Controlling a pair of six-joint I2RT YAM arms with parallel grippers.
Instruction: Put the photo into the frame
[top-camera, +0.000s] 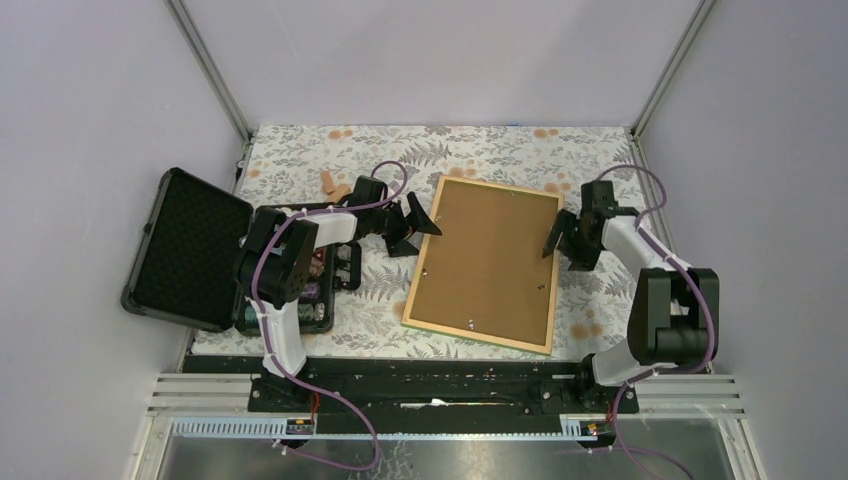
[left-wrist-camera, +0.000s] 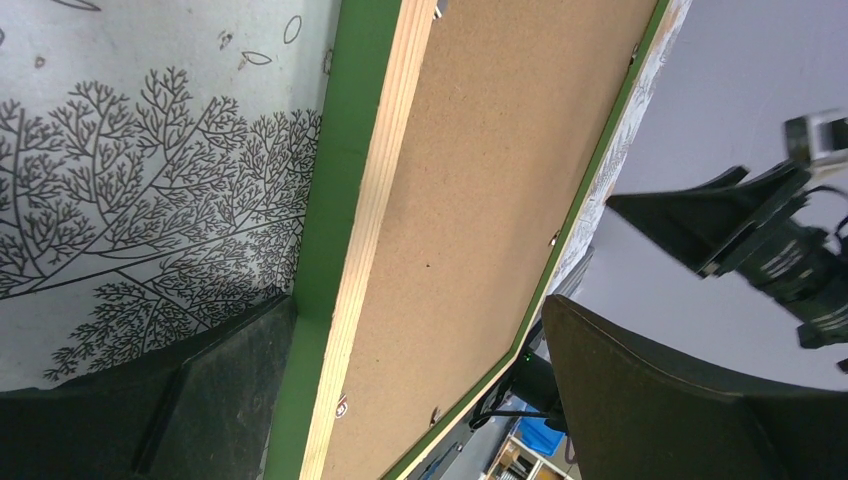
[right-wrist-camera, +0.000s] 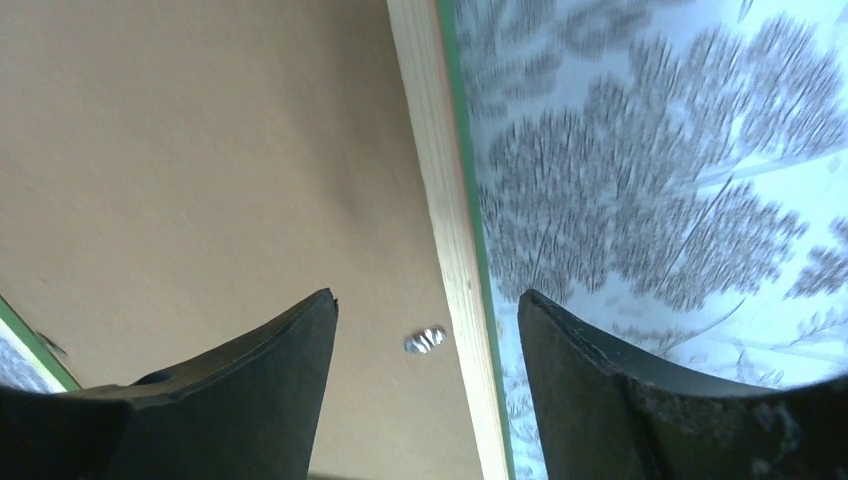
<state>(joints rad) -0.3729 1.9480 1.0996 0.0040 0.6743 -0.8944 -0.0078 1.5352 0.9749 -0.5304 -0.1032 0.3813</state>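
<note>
The frame (top-camera: 478, 336) lies face down at the table's middle, its light wood back edge up. A brown backing board (top-camera: 490, 255) fills it. The photo is hidden or out of view. My left gripper (top-camera: 418, 232) is open at the frame's far left edge. In the left wrist view the gripper (left-wrist-camera: 420, 390) has one finger beside the green edge (left-wrist-camera: 330, 200) and the other above the board (left-wrist-camera: 480, 180). My right gripper (top-camera: 560, 240) is open at the right edge. In the right wrist view it (right-wrist-camera: 428, 320) straddles the wood rim (right-wrist-camera: 440, 180) without touching it.
An open black case (top-camera: 190, 250) holding poker chips (top-camera: 320, 290) stands at the left, next to the left arm. Small tan pieces (top-camera: 335, 185) lie at the back left on the leaf-patterned cloth (top-camera: 380, 310). A metal tab (right-wrist-camera: 425, 340) sits on the board by the rim.
</note>
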